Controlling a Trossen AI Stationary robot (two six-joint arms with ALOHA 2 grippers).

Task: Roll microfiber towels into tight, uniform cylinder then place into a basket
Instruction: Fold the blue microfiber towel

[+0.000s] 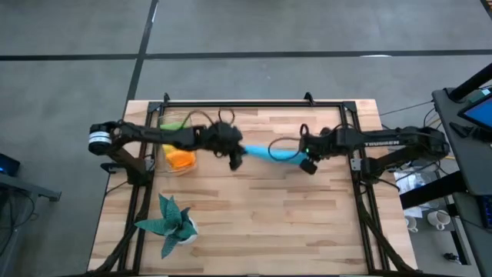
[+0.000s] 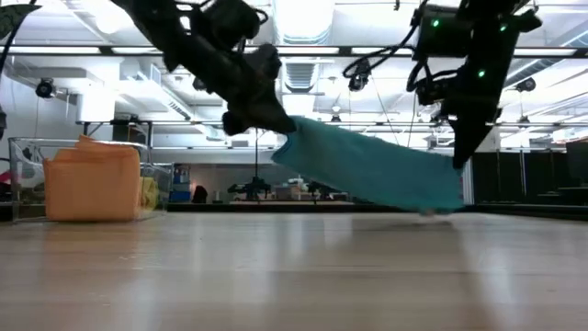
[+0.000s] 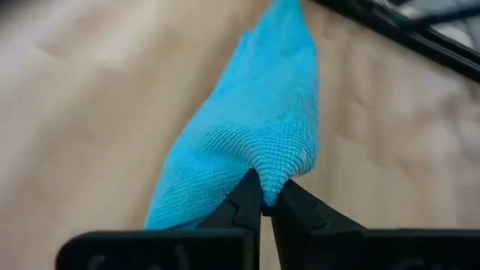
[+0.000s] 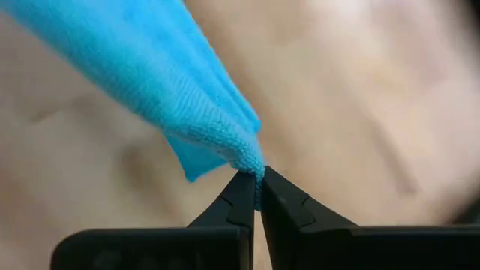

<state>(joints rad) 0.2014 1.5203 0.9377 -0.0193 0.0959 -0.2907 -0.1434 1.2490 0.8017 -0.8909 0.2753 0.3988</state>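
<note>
A bright blue microfiber towel point(image 1: 269, 151) hangs stretched between my two grippers above the middle of the table. My left gripper point(image 1: 237, 161) is shut on its left end, my right gripper point(image 1: 309, 165) shut on its right end. In the low view the towel point(image 2: 367, 165) slopes down from left to right, its lowest edge just above the wood. The clear basket point(image 1: 175, 158) stands at the far left, with an orange towel point(image 2: 90, 182) and a lime green one point(image 1: 171, 123) inside. My left gripper pinches a bunched corner of the blue towel point(image 3: 271, 180) between its two fingertips, coming in slanting downward from the table's left. The cloth runs away from the fingers, lifted clear of the table. My right gripper pinches the towel's opposite corner point(image 4: 251, 166) at its fingertips, pointing steeply down from above. A small flap hangs below the hold; the cloth runs off toward the other gripper.
A dark teal spiky plant in a white pot point(image 1: 171, 225) stands at the near left. A black metal frame point(image 1: 254, 105) borders the wooden table point(image 1: 269, 223) along the far edge and both sides.
</note>
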